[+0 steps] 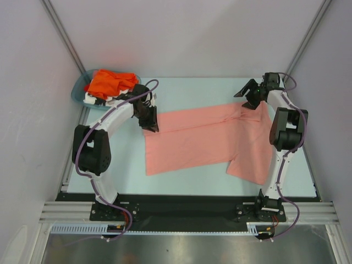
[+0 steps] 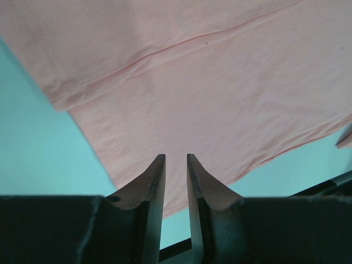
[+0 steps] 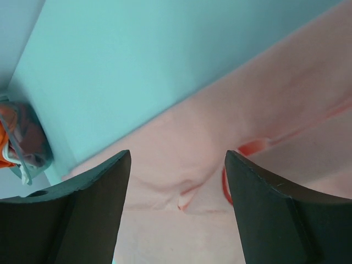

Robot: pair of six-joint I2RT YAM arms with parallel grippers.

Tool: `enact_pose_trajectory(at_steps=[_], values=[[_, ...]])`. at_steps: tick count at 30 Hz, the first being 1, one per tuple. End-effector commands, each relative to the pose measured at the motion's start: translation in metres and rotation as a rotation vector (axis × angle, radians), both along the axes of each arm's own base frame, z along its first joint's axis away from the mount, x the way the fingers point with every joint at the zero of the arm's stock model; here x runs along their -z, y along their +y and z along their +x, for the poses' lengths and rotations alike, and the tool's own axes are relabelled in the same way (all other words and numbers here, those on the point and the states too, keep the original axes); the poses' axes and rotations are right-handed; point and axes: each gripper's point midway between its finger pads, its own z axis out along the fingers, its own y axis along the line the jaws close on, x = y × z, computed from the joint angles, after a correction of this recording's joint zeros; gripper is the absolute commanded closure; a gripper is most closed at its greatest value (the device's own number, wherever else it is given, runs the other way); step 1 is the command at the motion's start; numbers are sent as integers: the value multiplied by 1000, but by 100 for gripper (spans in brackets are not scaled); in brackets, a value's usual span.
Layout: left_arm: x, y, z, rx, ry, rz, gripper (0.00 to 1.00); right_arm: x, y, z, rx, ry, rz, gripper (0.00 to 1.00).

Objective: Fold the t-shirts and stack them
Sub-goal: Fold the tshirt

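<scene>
Overhead view of 2 robot arms at a pale teal table (image 1: 181, 88). A salmon-pink t-shirt (image 1: 203, 137) lies spread across the middle, collar toward the right. Its far long edge appears doubled over, and 1 sleeve sticks out at the near right.

The left gripper (image 1: 151, 124) hovers at the shirt's left hem, jaws a narrow slit apart with nothing between them. The right gripper (image 1: 248, 98) hangs over the collar end, jaws spread wide and empty.

At the far left corner, a teal basket (image 1: 75, 88) holds a crumpled orange t-shirt (image 1: 110, 82) with a sliver of white cloth (image 1: 91, 99) under it.

Progress looks early: 1 shirt has at most 1 fold, the others are untouched, and no stack exists.
</scene>
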Motion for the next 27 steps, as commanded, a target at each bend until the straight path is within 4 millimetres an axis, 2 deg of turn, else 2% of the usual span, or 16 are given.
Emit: enact_pose_trajectory(at_steps=[1, 3, 7, 12, 13, 14, 20, 27], values=[[-3, -6, 3, 17, -21, -22, 73, -44, -7, -19, -73, -75, -101, 25], [-2, -7, 4, 16, -20, -27, 74, -47, -6, -29, -100, -85, -134, 29], [-1, -10, 5, 19, -13, -41, 74, -26, -4, -40, -129, -41, -130, 39], [-5, -11, 7, 21, -16, -44, 74, -13, 0, -29, -165, -44, -146, 39], [-4, -11, 7, 23, -12, -42, 74, -4, 1, -31, -173, -18, -146, 39], [-4, -10, 6, 23, -9, -39, 74, -6, 0, -28, -176, -24, -154, 39], [-4, -7, 2, 23, -12, -27, 74, 4, -6, -31, -178, 0, -179, 39], [-4, -8, 3, 23, -12, -30, 74, 20, 1, -37, -209, 23, -162, 39]])
